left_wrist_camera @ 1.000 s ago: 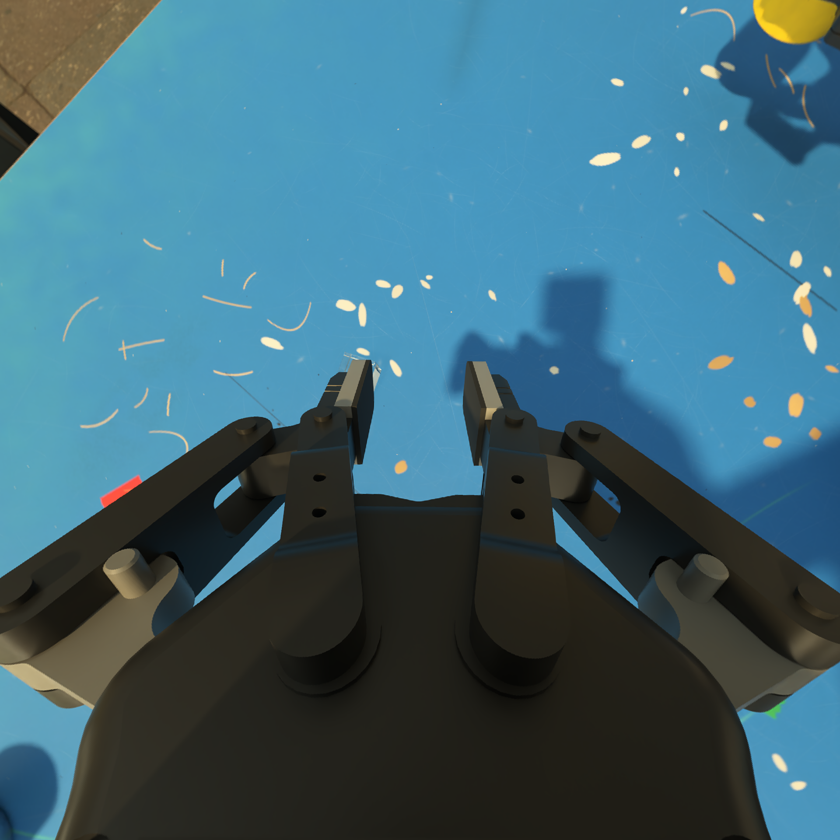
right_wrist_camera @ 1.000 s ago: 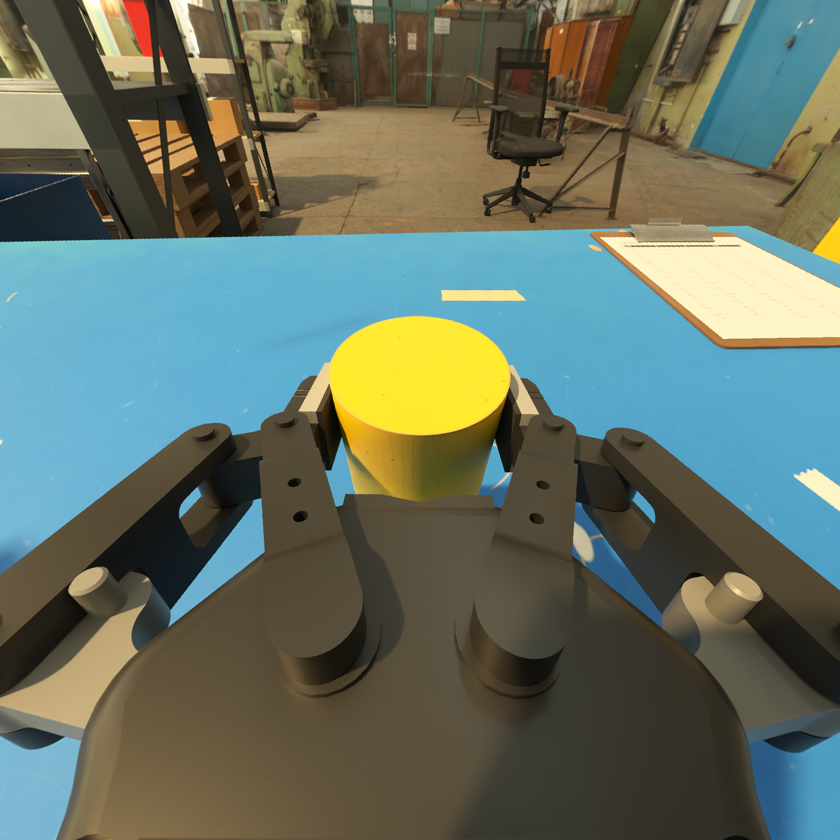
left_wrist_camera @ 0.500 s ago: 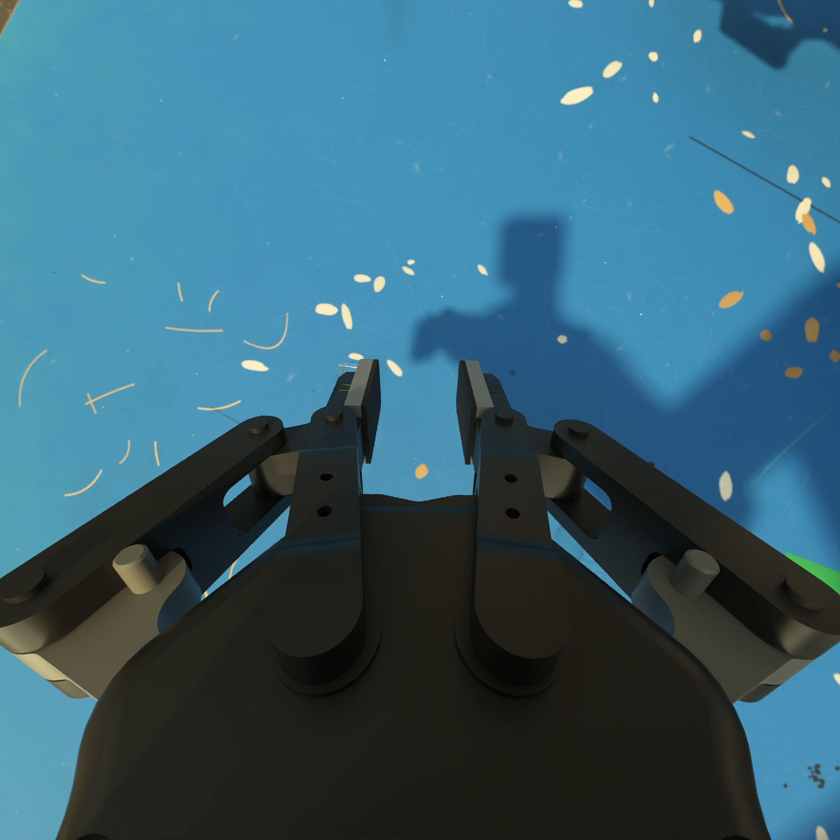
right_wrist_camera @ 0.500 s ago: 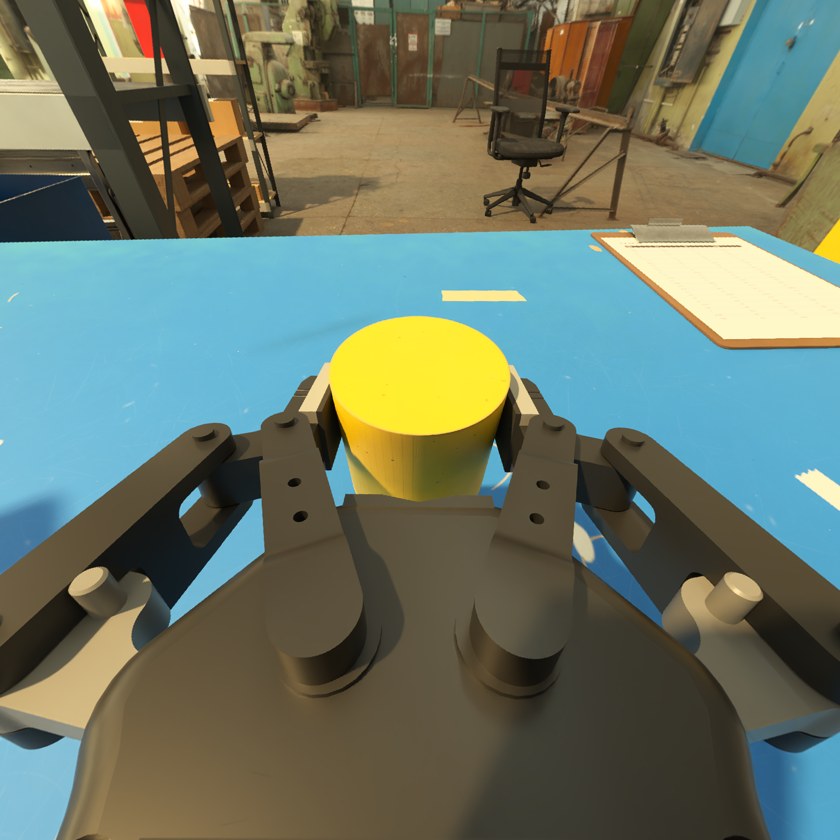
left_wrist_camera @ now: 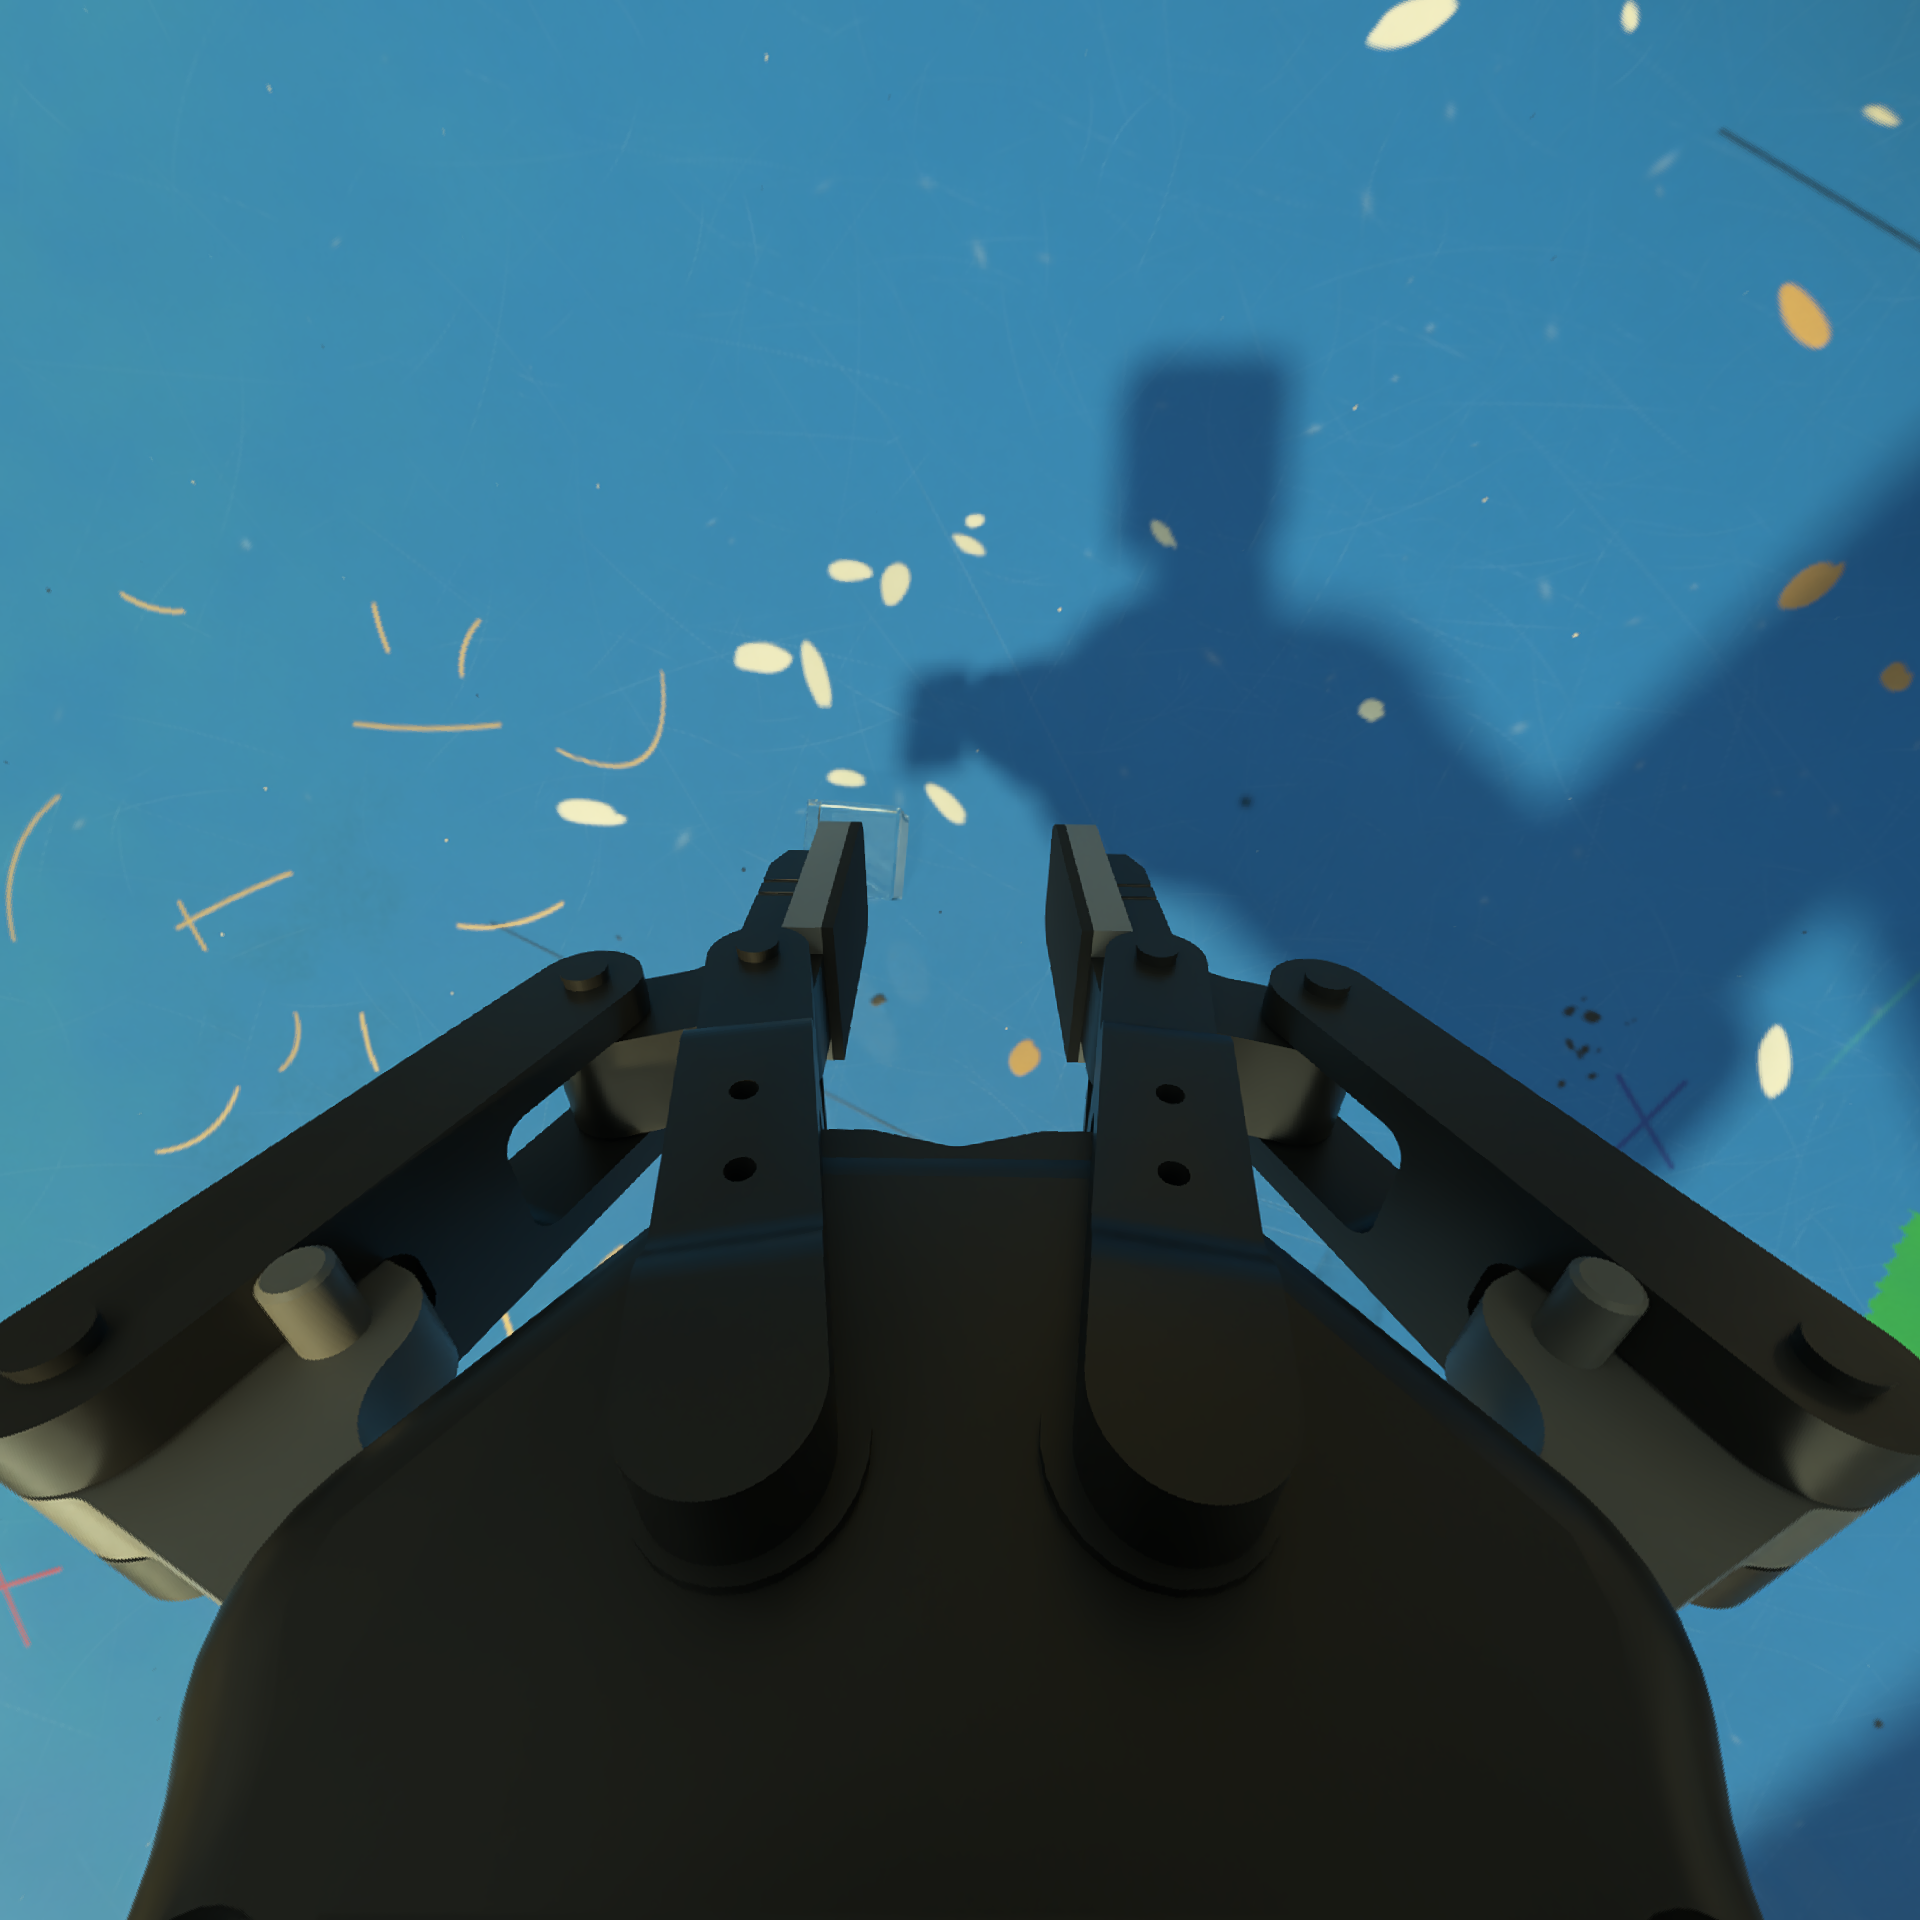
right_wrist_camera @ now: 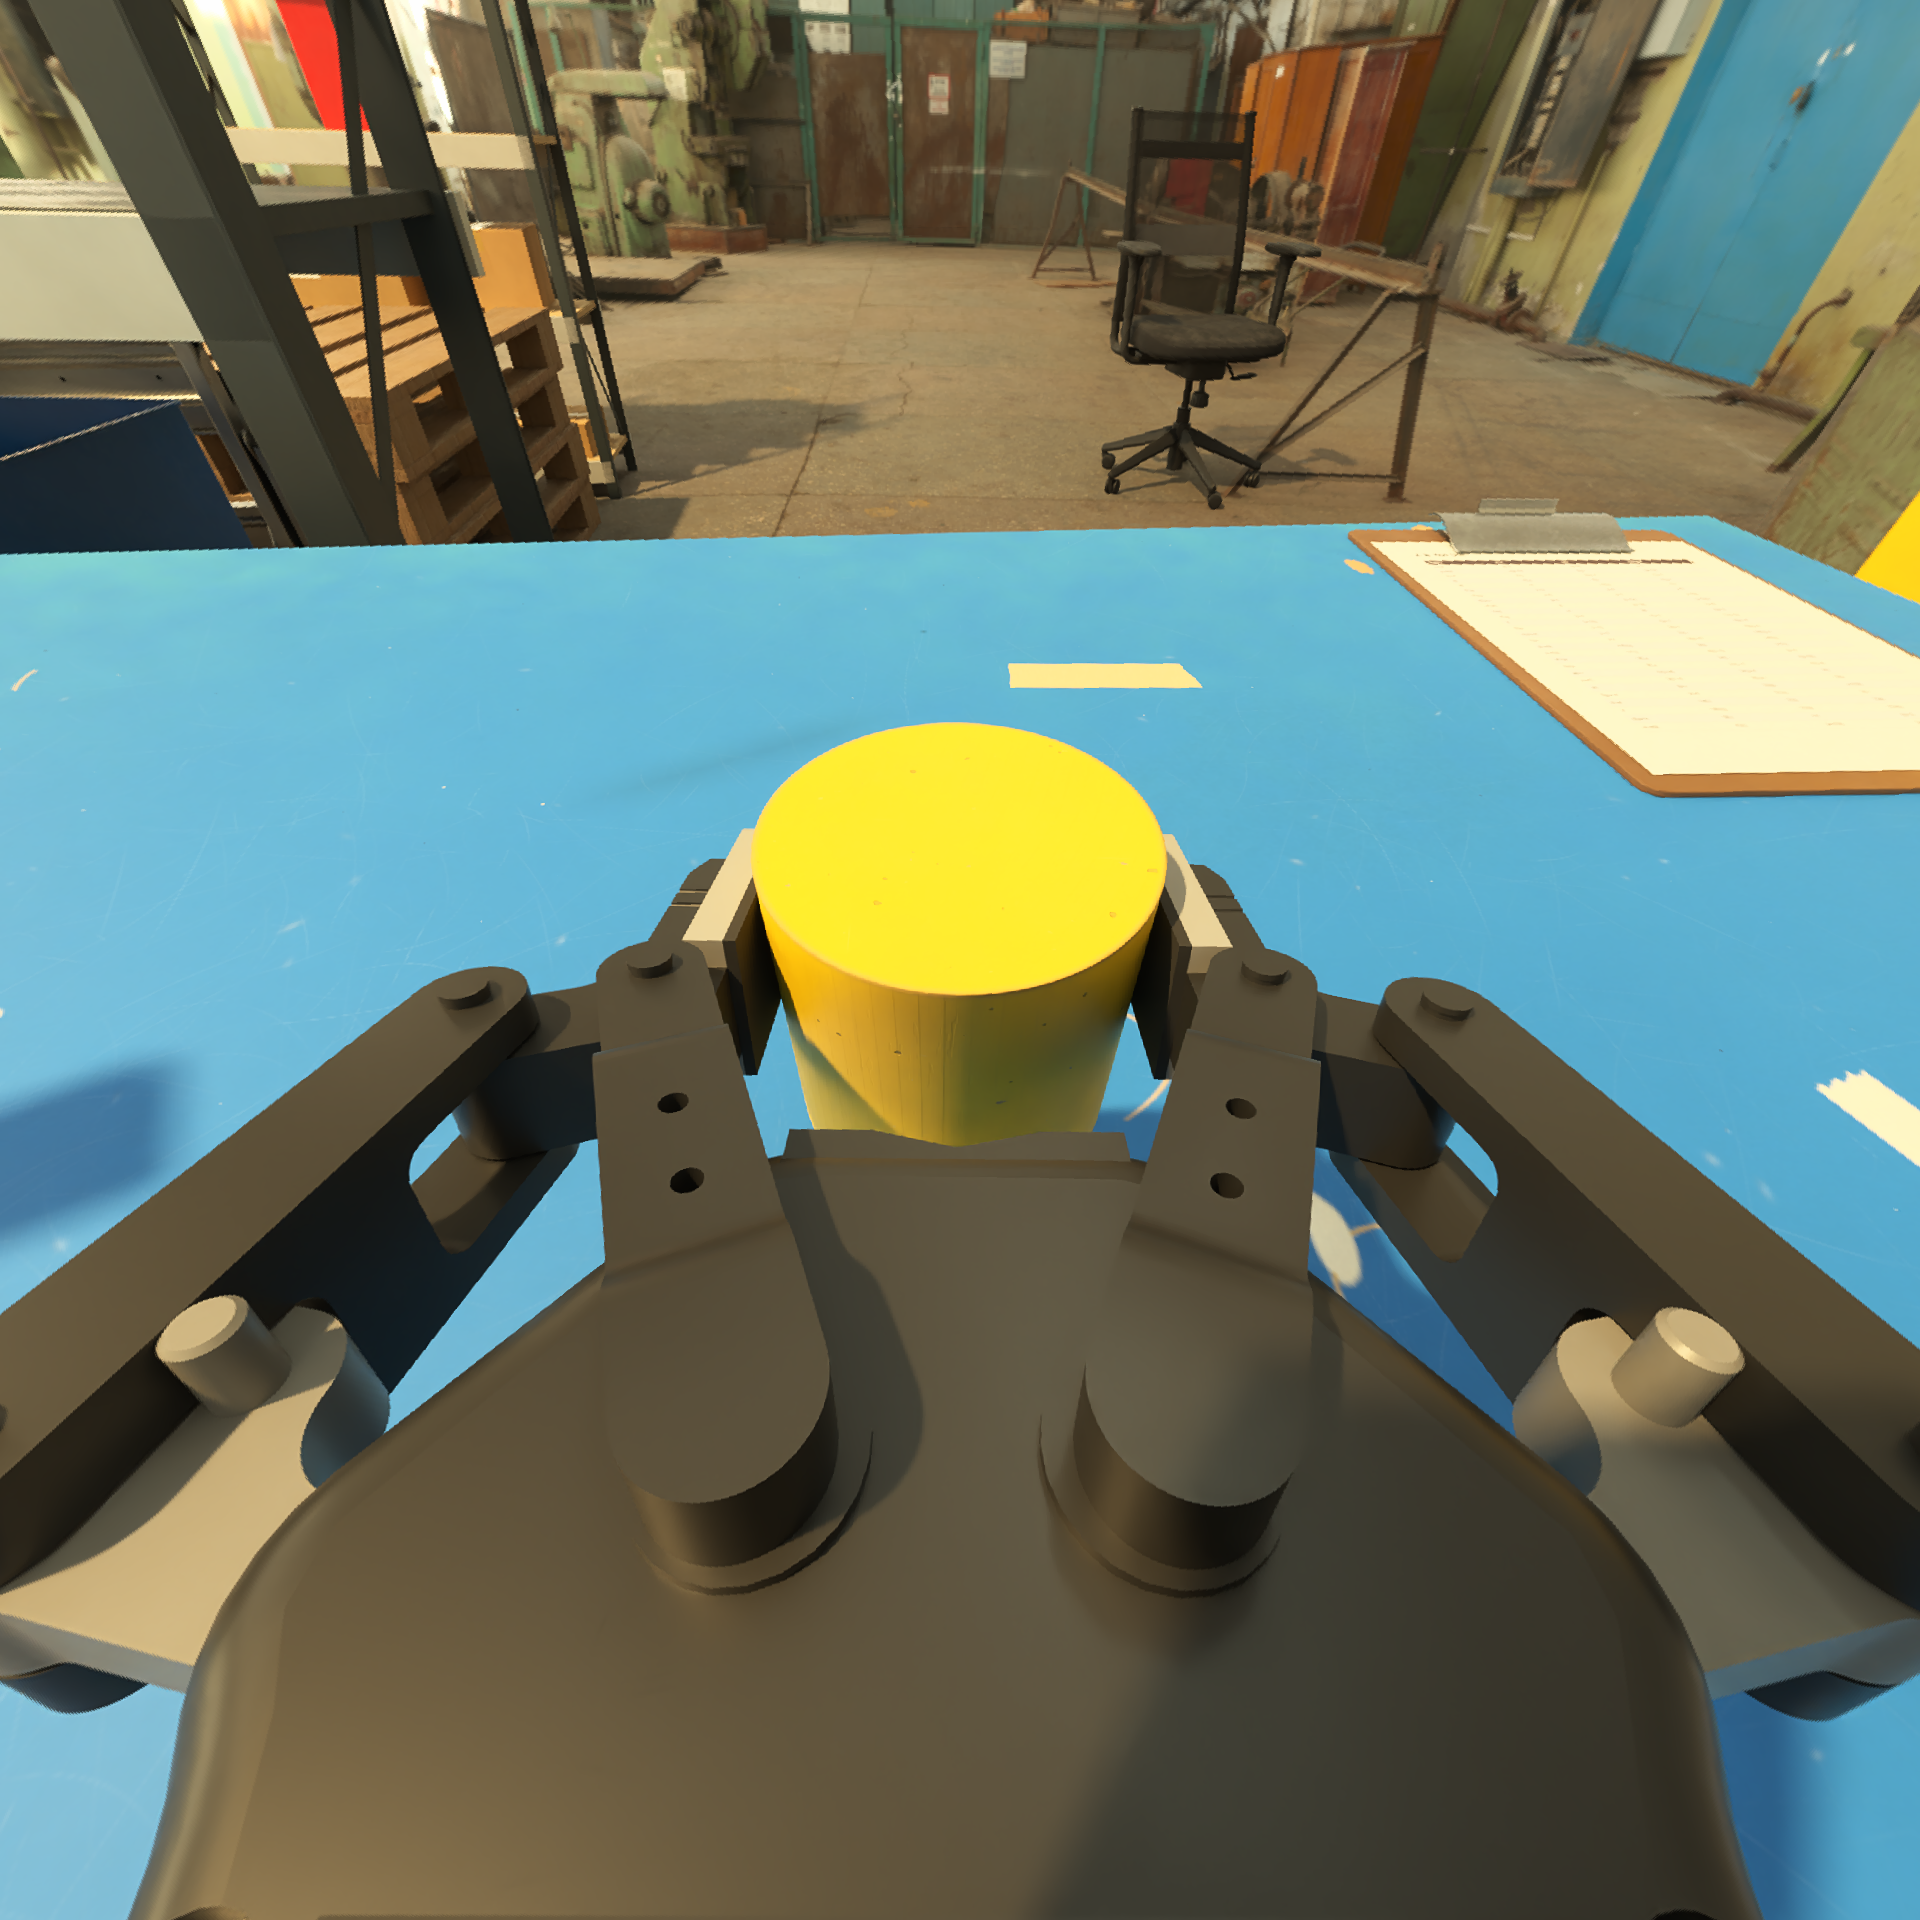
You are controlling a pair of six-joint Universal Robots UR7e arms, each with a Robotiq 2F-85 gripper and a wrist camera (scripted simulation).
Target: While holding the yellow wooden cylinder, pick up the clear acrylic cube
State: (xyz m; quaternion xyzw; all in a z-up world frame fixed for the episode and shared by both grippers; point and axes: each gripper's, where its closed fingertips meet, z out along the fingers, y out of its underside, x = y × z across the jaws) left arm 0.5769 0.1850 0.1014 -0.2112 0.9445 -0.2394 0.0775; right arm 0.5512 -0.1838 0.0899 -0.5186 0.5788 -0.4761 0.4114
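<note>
In the right wrist view my right gripper (right_wrist_camera: 956, 914) is shut on the yellow wooden cylinder (right_wrist_camera: 951, 935) and holds it above the blue table (right_wrist_camera: 416, 790). In the left wrist view my left gripper (left_wrist_camera: 956, 883) is open and empty, low over the table. The clear acrylic cube (left_wrist_camera: 883, 847) is barely visible as faint glassy edges by the tip of the left finger (left_wrist_camera: 831, 894). Part of it is hidden behind that finger. The cube is left of the gap's middle.
Pale flecks (left_wrist_camera: 764, 657) and orange curls (left_wrist_camera: 426, 725) lie scattered on the table. A green thing (left_wrist_camera: 1901, 1288) shows at the right edge of the left view. A clipboard (right_wrist_camera: 1662, 655) lies at the table's far right, and a tape strip (right_wrist_camera: 1101, 675) beyond the cylinder.
My left gripper has moved forward and down over the table. The flecks have slid up the view and the cube's edges now show by the left fingertip. The right gripper has not moved.
</note>
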